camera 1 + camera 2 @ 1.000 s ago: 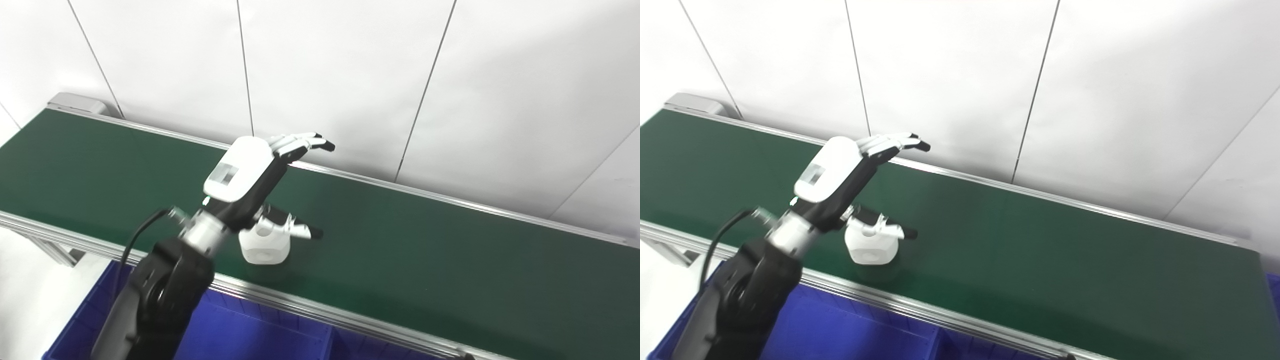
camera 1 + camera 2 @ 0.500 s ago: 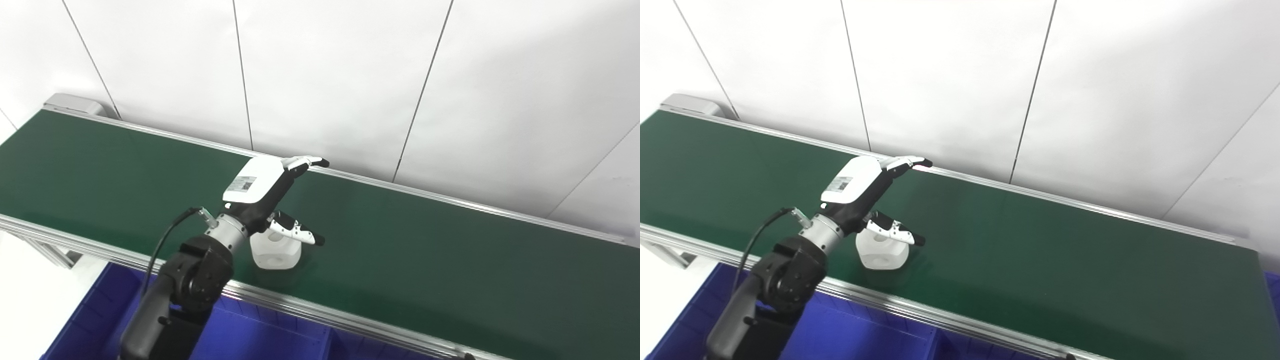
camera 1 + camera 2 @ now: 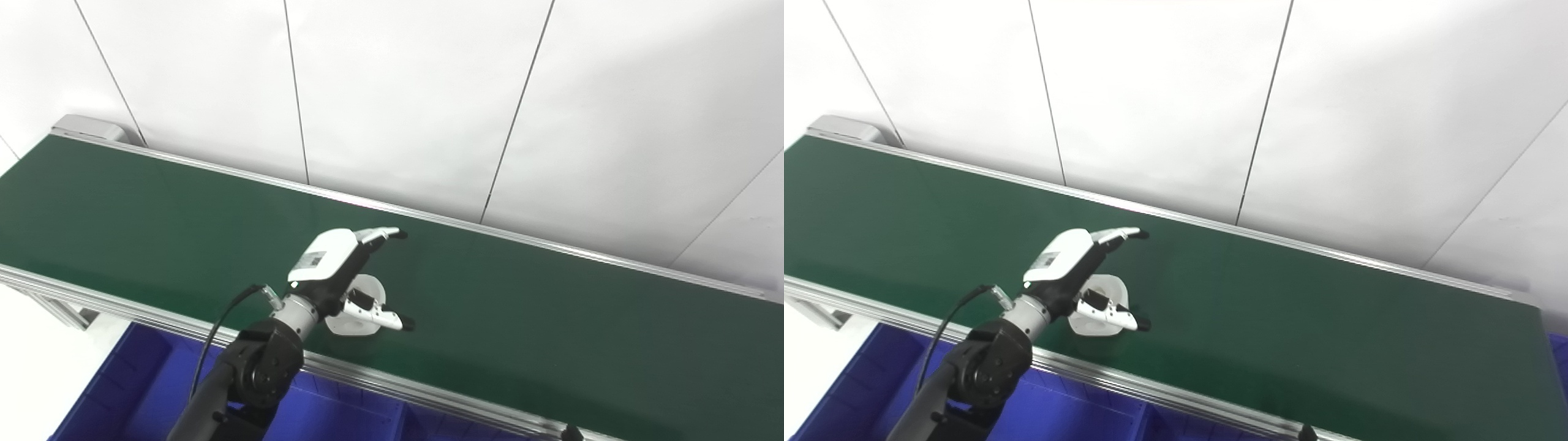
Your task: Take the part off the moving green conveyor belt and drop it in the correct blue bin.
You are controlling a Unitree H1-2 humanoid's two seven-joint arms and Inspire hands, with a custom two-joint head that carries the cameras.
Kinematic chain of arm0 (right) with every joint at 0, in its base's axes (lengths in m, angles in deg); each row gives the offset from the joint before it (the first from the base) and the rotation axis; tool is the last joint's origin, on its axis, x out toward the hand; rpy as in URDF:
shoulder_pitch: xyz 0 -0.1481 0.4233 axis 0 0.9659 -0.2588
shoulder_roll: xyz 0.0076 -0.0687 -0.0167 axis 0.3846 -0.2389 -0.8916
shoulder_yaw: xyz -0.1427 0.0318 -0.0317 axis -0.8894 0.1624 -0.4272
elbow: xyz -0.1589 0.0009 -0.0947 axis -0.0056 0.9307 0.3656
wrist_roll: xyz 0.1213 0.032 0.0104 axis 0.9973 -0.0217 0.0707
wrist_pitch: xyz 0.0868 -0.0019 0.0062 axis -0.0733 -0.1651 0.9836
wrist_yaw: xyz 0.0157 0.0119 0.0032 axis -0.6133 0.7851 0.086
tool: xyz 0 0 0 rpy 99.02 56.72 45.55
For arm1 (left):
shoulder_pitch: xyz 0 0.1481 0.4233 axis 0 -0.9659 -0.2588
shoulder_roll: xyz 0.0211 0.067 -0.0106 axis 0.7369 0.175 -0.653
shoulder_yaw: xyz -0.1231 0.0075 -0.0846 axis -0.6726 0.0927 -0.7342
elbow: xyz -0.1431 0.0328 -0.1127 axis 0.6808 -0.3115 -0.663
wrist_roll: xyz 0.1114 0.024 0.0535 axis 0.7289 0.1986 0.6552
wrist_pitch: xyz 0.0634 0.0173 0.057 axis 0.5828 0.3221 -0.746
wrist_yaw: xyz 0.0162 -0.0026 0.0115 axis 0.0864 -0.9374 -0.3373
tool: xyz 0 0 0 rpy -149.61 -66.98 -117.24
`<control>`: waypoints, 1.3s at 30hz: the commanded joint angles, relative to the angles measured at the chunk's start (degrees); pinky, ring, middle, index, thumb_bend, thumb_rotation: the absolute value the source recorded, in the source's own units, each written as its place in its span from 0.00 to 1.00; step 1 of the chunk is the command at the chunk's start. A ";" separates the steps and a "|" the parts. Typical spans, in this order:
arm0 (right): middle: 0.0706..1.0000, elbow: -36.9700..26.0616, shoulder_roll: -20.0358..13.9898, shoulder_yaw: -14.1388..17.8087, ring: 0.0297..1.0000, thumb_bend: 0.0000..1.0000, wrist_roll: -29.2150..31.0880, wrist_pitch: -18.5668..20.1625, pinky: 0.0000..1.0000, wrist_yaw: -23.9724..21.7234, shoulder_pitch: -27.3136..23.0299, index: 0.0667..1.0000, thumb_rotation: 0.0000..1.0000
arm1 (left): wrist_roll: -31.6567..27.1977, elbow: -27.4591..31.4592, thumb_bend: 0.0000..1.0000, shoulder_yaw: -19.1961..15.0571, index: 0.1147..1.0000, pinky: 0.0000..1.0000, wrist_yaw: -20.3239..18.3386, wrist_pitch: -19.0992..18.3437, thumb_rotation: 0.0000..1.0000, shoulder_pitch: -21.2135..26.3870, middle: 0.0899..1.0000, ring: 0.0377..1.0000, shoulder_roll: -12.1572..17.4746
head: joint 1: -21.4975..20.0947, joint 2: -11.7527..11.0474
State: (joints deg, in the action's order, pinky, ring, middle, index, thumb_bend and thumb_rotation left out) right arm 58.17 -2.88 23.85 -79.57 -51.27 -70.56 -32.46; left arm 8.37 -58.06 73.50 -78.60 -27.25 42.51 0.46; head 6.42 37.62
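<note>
Left eye view: the left robot hand point(image 3: 334, 269) reaches over the green conveyor belt point(image 3: 551, 318), spread wide, fingers point(image 3: 383, 233) stretched forward and thumb point(image 3: 380, 315) angled out below. The white part point(image 3: 361, 303) sits on the belt between fingers and thumb, not gripped; whether they touch is unclear. A blue bin point(image 3: 122, 392) lies below the wrist.

Right eye view: the same robot hand point(image 3: 1072, 263) is spread around the part point(image 3: 1102, 300), thumb just in front of it.
</note>
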 commanded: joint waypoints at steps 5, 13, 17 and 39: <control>0.99 -2.86 0.85 -0.28 0.97 0.85 0.45 0.35 1.00 0.12 0.90 1.00 1.00 | 2.97 1.59 0.95 1.21 0.83 0.97 -2.32 -0.89 0.33 2.93 0.86 0.90 4.23 | -0.55 0.50; 0.99 -3.32 1.17 -0.81 0.97 0.86 0.00 0.64 1.00 0.23 0.95 1.00 1.00 | 6.46 4.48 0.96 2.46 0.83 0.94 -8.52 -3.16 0.32 8.07 0.84 0.89 7.62 | -1.75 1.32; 0.99 -3.48 1.44 -1.09 0.98 0.87 -1.05 0.73 1.00 0.64 1.07 1.00 1.00 | 7.89 5.93 0.98 3.41 0.83 0.93 -16.74 -6.55 0.32 12.43 0.83 0.87 8.47 | -2.24 1.63; 0.98 -5.29 2.80 -3.16 0.97 0.87 -2.86 2.86 1.00 1.38 1.44 1.00 1.00 | 6.69 3.60 1.00 8.69 0.85 0.87 -22.81 -19.05 0.36 11.49 0.90 0.90 -5.56 | -7.43 3.64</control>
State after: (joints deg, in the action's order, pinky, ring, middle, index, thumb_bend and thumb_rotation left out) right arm 54.99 -0.56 20.98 -82.01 -48.13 -69.43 -31.63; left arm 14.50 -54.67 81.48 -103.77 -46.20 53.55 -4.53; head -0.79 41.13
